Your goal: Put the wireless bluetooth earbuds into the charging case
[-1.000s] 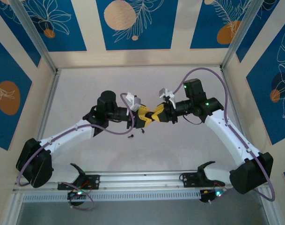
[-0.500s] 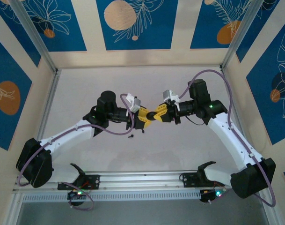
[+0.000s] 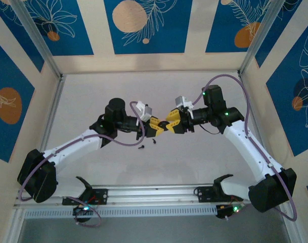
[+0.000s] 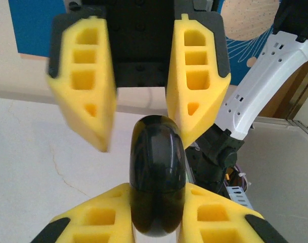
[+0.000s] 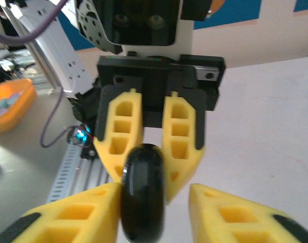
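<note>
a rounded black charging case (image 4: 158,177) is clamped edge-on between the yellow fingers of the left gripper (image 3: 158,130), which is closed on it over the middle of the table (image 3: 93,96). whether the lid of the case is up or down cannot be told. the right gripper (image 3: 169,124) is met tip to tip with the left one, and its fingers are spread wide on either side of the free end of the case. in the right wrist view the case is seen close against one of those spread fingers, while the other finger is kept well apart from it. two tiny dark earbuds (image 3: 142,147) (image 3: 154,142) are left lying on the table just below the joined grippers, near each other but not touching, and outside the case.
</note>
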Robot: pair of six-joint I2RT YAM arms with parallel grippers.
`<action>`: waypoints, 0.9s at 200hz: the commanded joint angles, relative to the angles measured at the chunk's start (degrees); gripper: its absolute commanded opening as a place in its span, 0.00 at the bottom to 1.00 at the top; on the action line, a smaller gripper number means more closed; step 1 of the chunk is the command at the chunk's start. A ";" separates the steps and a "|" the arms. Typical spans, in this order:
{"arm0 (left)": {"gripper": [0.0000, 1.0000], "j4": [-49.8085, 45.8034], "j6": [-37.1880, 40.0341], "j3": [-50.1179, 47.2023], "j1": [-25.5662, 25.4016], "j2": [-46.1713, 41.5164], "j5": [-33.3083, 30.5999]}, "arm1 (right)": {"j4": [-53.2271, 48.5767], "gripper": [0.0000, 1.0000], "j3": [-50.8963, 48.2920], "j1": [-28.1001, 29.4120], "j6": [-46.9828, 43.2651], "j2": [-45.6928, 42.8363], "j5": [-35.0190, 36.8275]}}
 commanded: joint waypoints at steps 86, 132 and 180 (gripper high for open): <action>0.19 -1.71 2.94 -1.45 0.10 -1.71 -0.44 | 7.04 0.48 0.44 -3.87 13.17 1.97 10.44; 0.19 4.66 -1.44 -8.13 4.34 -3.17 -3.83 | 4.53 0.50 2.60 -4.19 19.76 2.39 9.99; 0.19 17.56 -10.45 -19.93 11.06 -6.83 -11.62 | -7.16 0.50 8.34 -2.35 28.22 7.45 15.11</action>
